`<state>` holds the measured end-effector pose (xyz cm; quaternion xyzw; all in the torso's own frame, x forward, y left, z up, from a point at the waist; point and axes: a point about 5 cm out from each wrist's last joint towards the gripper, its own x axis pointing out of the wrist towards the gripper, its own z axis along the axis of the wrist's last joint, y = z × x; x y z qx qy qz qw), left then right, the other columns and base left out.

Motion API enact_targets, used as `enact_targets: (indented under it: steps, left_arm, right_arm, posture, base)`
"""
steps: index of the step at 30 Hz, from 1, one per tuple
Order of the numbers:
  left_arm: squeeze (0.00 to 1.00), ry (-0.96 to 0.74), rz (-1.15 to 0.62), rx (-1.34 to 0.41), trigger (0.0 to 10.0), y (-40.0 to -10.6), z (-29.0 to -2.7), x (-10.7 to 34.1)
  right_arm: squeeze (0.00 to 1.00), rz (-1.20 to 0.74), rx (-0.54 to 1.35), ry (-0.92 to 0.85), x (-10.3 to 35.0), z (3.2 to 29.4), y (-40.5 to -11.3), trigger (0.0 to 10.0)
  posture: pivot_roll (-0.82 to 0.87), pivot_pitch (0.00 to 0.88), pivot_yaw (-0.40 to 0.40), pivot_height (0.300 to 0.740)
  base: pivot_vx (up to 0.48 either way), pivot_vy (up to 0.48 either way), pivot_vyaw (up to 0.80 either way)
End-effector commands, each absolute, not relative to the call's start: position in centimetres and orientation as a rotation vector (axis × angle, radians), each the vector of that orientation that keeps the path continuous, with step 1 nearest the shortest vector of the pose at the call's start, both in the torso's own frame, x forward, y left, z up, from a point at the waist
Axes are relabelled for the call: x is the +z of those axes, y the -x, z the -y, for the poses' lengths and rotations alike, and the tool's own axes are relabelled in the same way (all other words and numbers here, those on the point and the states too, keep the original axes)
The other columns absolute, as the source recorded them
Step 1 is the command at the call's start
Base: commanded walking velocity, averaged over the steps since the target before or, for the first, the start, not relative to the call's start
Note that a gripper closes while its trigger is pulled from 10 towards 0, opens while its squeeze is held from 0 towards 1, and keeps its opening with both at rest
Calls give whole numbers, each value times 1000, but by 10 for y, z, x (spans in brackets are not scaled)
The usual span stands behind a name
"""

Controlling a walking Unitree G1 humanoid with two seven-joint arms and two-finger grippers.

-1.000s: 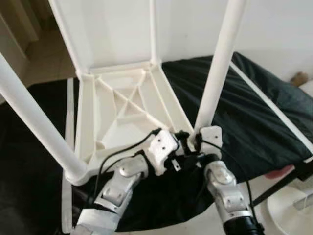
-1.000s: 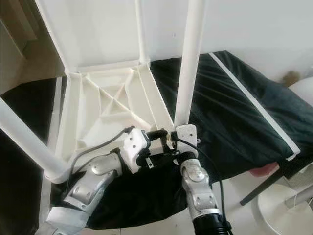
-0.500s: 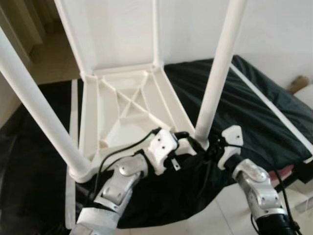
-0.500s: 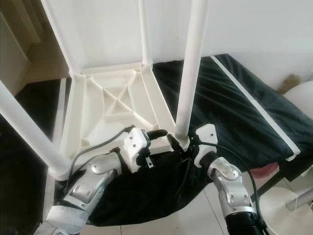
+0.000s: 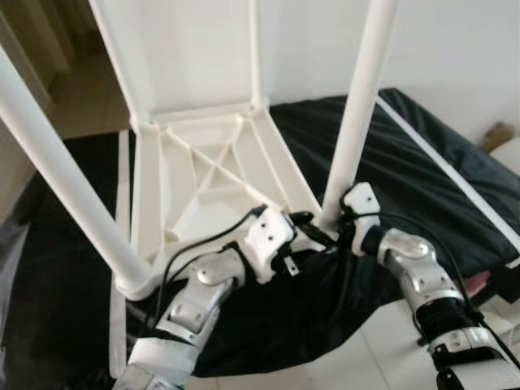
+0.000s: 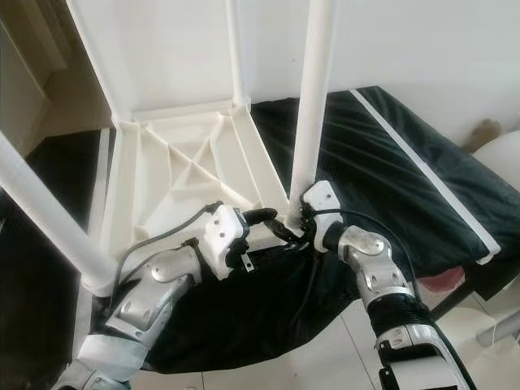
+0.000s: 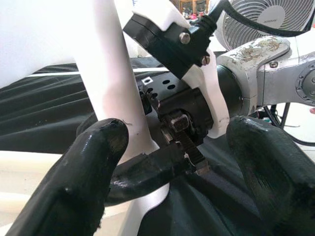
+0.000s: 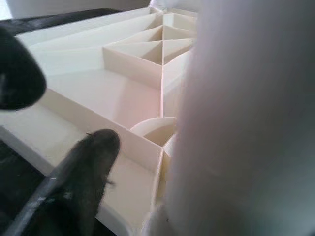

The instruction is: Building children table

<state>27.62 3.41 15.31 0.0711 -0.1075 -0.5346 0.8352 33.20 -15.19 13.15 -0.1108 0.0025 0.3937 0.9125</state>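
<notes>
Flanking the white table leg (image 5: 355, 122), left claw (image 5: 313, 233) and right claw (image 6: 297, 221) sit spread.

Black sheet (image 5: 422, 187) with white stripe (image 6: 422, 175) spread over raised table top, reaching far wall. White fan (image 7: 268, 19) stands in background, wrist view. Pale tiled floor (image 6: 341, 341) exposed at sheet's near edge.

Two jointed silver-metal forearms, each ending in a white wrist housing fed by a looping black cable. Left gripper (image 5: 313, 236) and right gripper (image 7: 162, 169): long, rounded black fingers (image 7: 88, 187); black motor block, toothed rack, silver screws.
</notes>
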Motion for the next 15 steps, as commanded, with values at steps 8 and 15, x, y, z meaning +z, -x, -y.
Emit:
enact_targets:
  steps: [8, 15]
  left_arm:
    - [0, -150, 220, -1113, 10000, -276, -38, 152]
    - [0, -150, 219, -1105, 10000, -277, -40, 152]
  right_arm:
    - [0, -79, 900, 248, 119, 153, -330, 0]
    - [0, -78, 851, 207, 114, 163, -322, 10000]
  posture:
    - [28, 0, 9, 740]
    - [26, 0, 2, 740]
  base:
    - [0, 0, 0]
    - [0, 0, 0]
